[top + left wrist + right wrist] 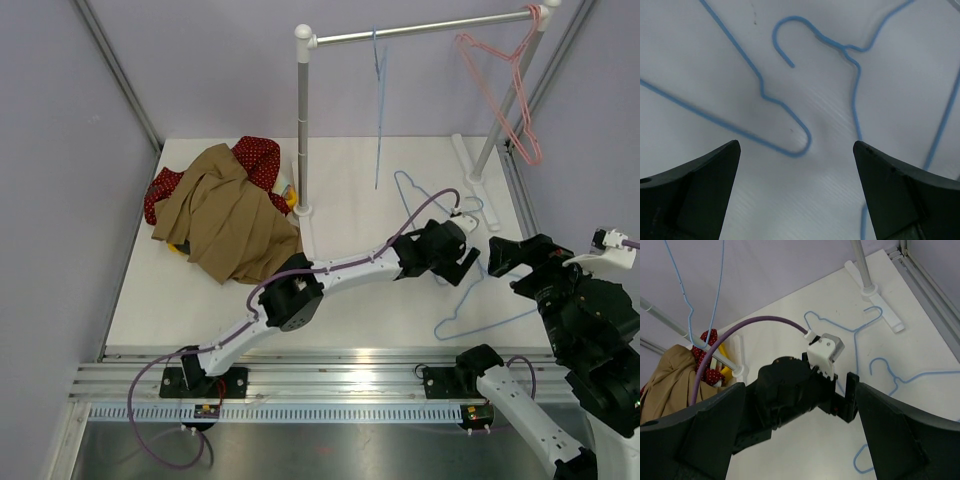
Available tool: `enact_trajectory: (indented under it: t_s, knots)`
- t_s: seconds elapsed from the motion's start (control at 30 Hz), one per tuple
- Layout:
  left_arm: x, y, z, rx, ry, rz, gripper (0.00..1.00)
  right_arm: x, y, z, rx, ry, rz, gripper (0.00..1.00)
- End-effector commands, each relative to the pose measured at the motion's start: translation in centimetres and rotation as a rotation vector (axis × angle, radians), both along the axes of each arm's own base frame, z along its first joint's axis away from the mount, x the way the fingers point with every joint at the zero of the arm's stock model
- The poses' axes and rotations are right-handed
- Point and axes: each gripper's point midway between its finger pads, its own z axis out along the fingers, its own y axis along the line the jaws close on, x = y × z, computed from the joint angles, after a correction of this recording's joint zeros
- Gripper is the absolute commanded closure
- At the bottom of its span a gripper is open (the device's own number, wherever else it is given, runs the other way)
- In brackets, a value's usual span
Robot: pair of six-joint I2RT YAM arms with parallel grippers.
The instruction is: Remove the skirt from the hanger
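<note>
Tan skirt (225, 215) lies heaped on red dotted cloth (262, 155) left of the rack post (303, 120), apparently already free, while the left gripper (796, 150), jaws spread and empty, hovers over bare blue wire hangers (856, 100) right of that post, the right gripper (800, 390) likewise spread.

The rack's pole (302, 130) was smooth, shiny metal. Left of it the skirt (225, 215) lay as matt, creased tan cloth; right of it the hangers (855, 102) were thin, glossy blue wire.
</note>
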Motion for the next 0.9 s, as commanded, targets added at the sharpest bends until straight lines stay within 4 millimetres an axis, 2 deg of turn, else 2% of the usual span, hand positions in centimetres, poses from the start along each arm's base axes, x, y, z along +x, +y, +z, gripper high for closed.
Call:
enact_trajectory:
  t_s: [0.0, 0.07, 0.1, 0.2, 0.33, 0.43, 0.47, 0.6, 0.73, 0.8, 0.83, 0.87]
  knots:
    - [4.9, -1.5, 1.9, -0.129, -0.004, 0.054, 0.01, 0.9, -0.2, 0.4, -0.008, -0.003, -0.03, 0.02]
    - [6.2, -1.7, 1.6, -0.146, -0.007, 0.061, 0.01, 1.2, 0.0, 0.4, -0.011, 0.004, -0.03, 0.02]
    - [6.6, -1.7, 0.4, -0.14, 0.004, 0.061, 0.01, 1.4, 0.0, 0.5, -0.012, 0.001, -0.028, 0.02]
    - [8.0, -1.6, -1.0, -0.158, 0.041, 0.071, 0.01, 1.8, 0.2, 0.5, -0.012, 0.005, -0.027, 0.02]
    - [9.0, -1.0, -1.2, -0.168, 0.072, 0.067, 0.01, 2.4, 0.6, 0.4, -0.01, 0.009, -0.024, 0.02]
    - [8.5, -1.2, -1.0, -0.144, 0.038, 0.016, 0.01, 3.0, 1.0, 0.1, -0.009, 0.016, -0.017, 0.02]
    - [7.7, -1.6, -1.1, -0.127, 0.018, -0.016, 0.01, 3.2, 1.1, -0.2, -0.008, 0.026, -0.018, 0.02]
    - [7.2, -1.1, -2.0, -0.059, -0.018, -0.001, 0.01, 3.2, 1.5, -0.4, 0.017, 0.034, -0.004, 0.02]
    - [9.2, 2.8, -4.0, 0.096, -0.058, 0.177, 0.03, 2.6, 1.4, -0.5, 0.028, 0.024, -0.002, 0.02]
    - [9.4, 5.8, -6.9, 0.199, -0.009, 0.22, 0.09, 2.4, 1.5, -0.5, 0.035, 0.017, 0.01, 0.02]
    - [9.3, 6.0, -7.1, 0.204, 0.005, 0.217, 0.09, 2.5, 1.5, -0.5, 0.034, 0.015, 0.009, 0.02]
    - [9.0, 6.5, -8.4, 0.231, 0.033, 0.208, 0.11, 2.5, 1.6, -0.4, 0.039, 0.012, 0.016, 0.02]
